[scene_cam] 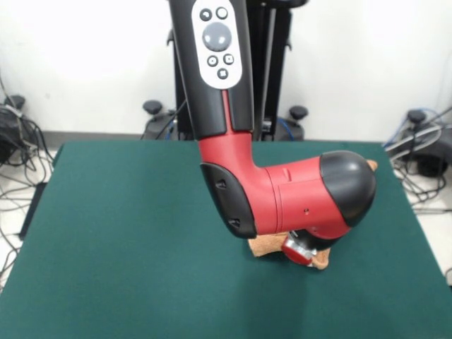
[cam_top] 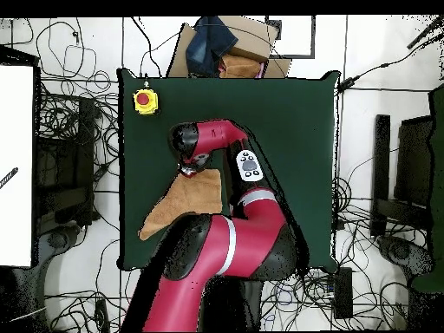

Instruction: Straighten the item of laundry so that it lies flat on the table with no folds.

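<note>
The front view looks from across the surface toward the robot, slightly downward and fairly close, so the arm fills the middle. The overhead view looks straight down from well above, taking in the whole surface and surrounding floor. Both views share the green top and the arm.
</note>
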`<move>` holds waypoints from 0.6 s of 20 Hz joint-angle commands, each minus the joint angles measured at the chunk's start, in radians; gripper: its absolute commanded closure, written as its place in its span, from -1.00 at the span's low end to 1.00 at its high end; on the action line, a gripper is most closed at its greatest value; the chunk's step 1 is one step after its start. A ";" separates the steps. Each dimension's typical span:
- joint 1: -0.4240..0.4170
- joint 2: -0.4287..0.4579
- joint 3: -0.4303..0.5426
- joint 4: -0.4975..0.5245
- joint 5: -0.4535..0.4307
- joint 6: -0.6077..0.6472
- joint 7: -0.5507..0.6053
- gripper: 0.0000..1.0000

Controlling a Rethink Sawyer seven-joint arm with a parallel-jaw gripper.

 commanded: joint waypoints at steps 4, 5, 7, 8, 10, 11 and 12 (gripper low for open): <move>-0.002 0.016 0.006 0.042 -0.057 -0.094 -0.086 1.00; -0.001 0.015 0.005 0.043 -0.059 -0.100 -0.082 1.00; -0.004 0.002 0.001 0.059 -0.061 -0.125 -0.062 1.00; -0.009 -0.012 -0.003 0.078 -0.061 -0.133 -0.056 1.00; -0.021 -0.057 -0.006 0.130 -0.055 -0.148 -0.048 1.00; -0.027 -0.080 -0.009 0.157 -0.054 -0.165 -0.036 1.00; -0.039 -0.115 -0.012 0.206 -0.052 -0.181 -0.031 1.00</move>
